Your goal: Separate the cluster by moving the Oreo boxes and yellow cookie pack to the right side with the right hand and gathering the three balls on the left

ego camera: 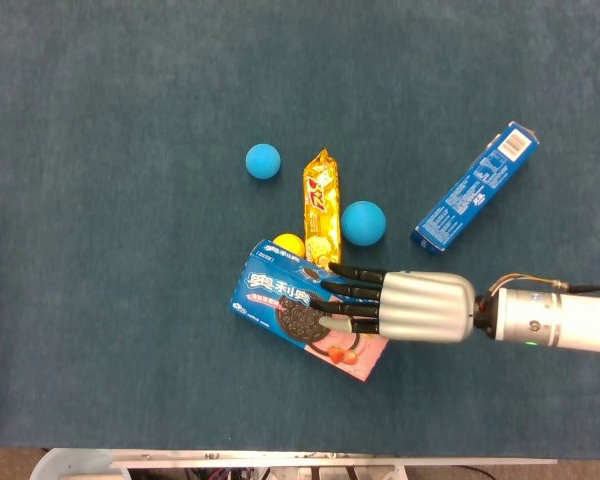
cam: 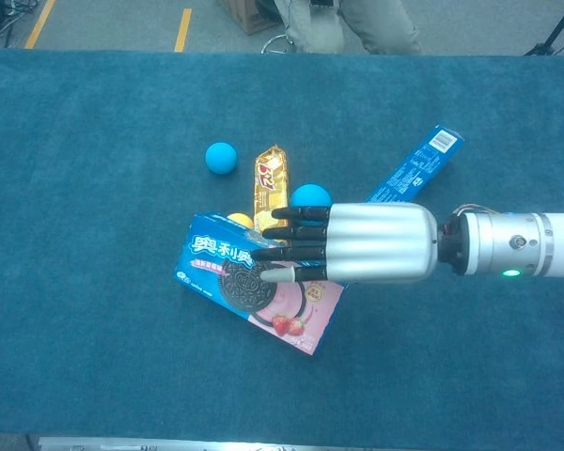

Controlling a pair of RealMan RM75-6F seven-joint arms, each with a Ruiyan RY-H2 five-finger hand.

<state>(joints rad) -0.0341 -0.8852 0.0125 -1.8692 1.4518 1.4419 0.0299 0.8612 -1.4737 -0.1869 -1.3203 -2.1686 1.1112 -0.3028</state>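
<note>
The right hand [ego camera: 400,305] lies flat over the pink end of the strawberry Oreo box [ego camera: 280,296], fingers [cam: 296,246] straight and side by side — whether they press it I cannot tell. Behind the box sit the yellow ball [ego camera: 289,243], yellow cookie pack [ego camera: 321,205] and a blue ball [ego camera: 363,222]; another blue ball [ego camera: 263,160] lies apart, and the slim blue Oreo box [ego camera: 476,186] lies well right.

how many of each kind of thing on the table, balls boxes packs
Blue balls: 2
Yellow ball: 1, partly hidden behind the box
Oreo boxes: 2, the wide strawberry box under the right hand and the slim blue box
Yellow cookie pack: 1
Total: 6
</note>
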